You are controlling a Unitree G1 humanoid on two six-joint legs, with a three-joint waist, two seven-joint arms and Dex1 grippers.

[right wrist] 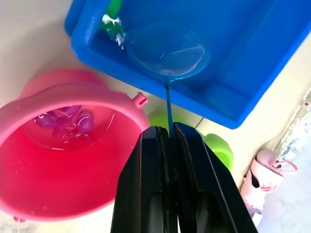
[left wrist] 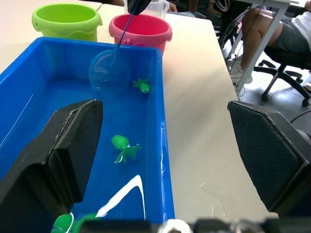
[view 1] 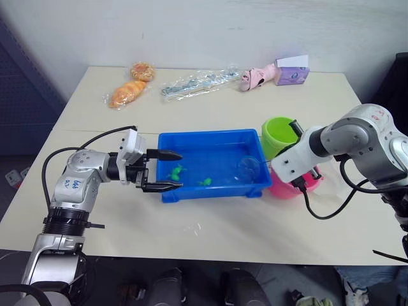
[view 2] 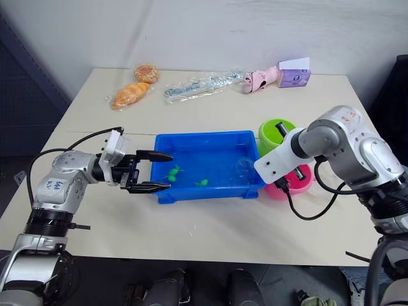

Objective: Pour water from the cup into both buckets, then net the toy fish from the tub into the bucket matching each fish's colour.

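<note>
— Closest to us, that left gripper has its black fingers spread wide at the near-left corner of the blue tub. Smooth plastic, shallow, rectangular.
— What's in it?
— Water, and small green fish. The pink bucket holds water and purple fish. The lime bucket stands beside it.
— And the net?
— Round mesh hoop dipped in the tub, its thin handle pinched by the right gripper.

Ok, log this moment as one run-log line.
phase: netting green fish | right hand: shut on net handle, hoop in tub | left hand: open at tub's end | pink bucket: holds purple fish
</note>
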